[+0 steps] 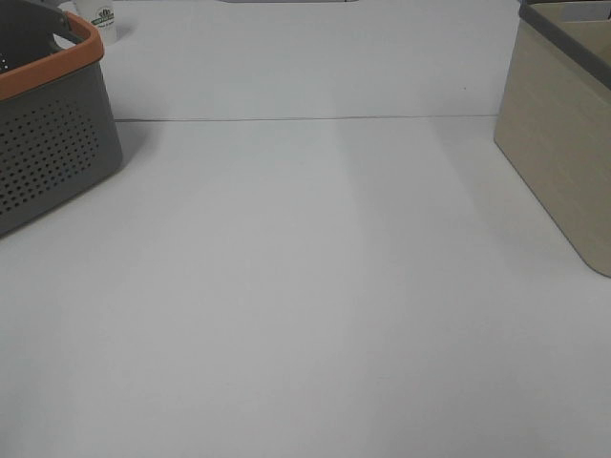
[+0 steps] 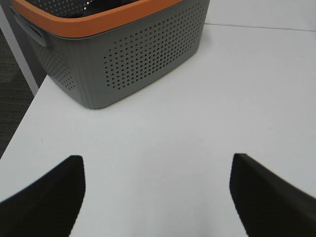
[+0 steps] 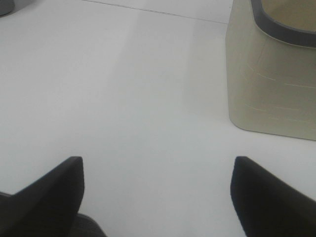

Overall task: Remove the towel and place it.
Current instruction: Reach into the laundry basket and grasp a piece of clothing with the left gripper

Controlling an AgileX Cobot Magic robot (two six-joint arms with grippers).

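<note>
Opening step, nothing grasped yet. Left gripper (image 2: 157,197) hovering spread and empty just beside basket (image 2: 148,59); right gripper (image 3: 158,197) likewise spread, well apart from basket. Towel (image 2: 116,4) apparently lying inside basket, barely showing. Next move calling for rising over basket rim, dipping in, pinching cloth.

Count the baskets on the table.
2: a grey basket at the far left, a beige basket at the far right. More may sit outside the views.
</note>
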